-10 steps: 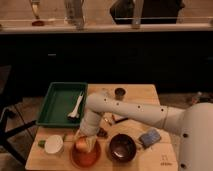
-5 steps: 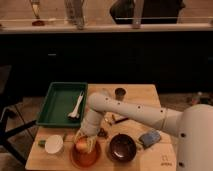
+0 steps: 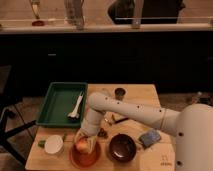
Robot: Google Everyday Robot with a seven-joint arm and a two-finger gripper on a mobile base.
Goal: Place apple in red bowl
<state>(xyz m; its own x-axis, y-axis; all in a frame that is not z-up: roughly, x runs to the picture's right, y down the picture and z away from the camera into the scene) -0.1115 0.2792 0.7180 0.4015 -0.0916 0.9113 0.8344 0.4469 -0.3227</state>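
The red bowl (image 3: 85, 156) sits at the front of the wooden table (image 3: 140, 95), left of the middle. The apple (image 3: 81, 145), orange-red with a yellowish patch, is inside the bowl at its back. My gripper (image 3: 85, 141) reaches down from the white arm (image 3: 125, 111) and is right over the apple, around its top. I cannot tell whether the apple rests on the bowl's floor or hangs just above it.
A dark brown bowl (image 3: 122, 147) stands right of the red bowl. A white cup with a green handle (image 3: 53, 144) stands to its left. A green tray (image 3: 60, 102) with a white utensil (image 3: 76, 109) is at back left. A grey-blue pad (image 3: 149, 138) and a small dark cup (image 3: 119, 92) are on the right.
My gripper was closed and is now opening. The gripper stays over the apple in the red bowl, and the arm has shifted only slightly.
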